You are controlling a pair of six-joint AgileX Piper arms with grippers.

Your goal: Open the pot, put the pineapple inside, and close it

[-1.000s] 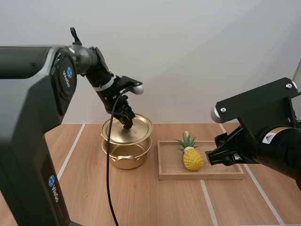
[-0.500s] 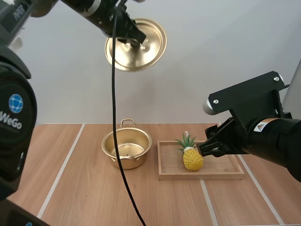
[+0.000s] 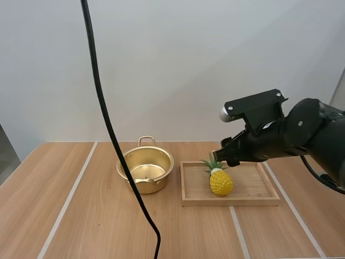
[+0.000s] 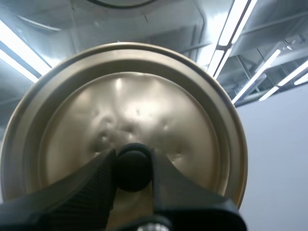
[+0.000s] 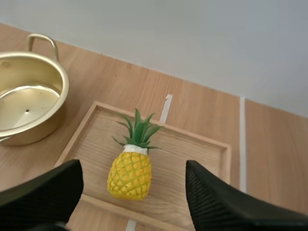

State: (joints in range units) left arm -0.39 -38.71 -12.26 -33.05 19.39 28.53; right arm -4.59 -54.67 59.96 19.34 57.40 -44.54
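One second has been enough to change things: the lid [image 4: 144,96], which was just off the pot [image 3: 145,186] then, is now lifted well away, and our left tool [image 4: 133,166] is closed firmly on its black knob [image 4: 131,156]. Over the same second our right tool [image 5: 134,166] has swung in from the right and now hangs above the wooden tray [image 3: 253,186], its fingers spread wide and holding nothing. We judge the opening step done: the pot stands on the worktop [image 3: 97,216] uncovered and empty, so the pick comes next. The pineapple [image 3: 221,182] is on the tray, in the half nearer the pot and close to the front rim, with the tray just beside the pot on its right. Its long axis runs from the yellow body to the green crown. The crown points up and away towards the back wall, leaning slightly to the pot side in the high view. We cannot tell whether it stands on its base or lies back on the wood. In the right wrist view the open fingers stand either side of the body, across that axis.
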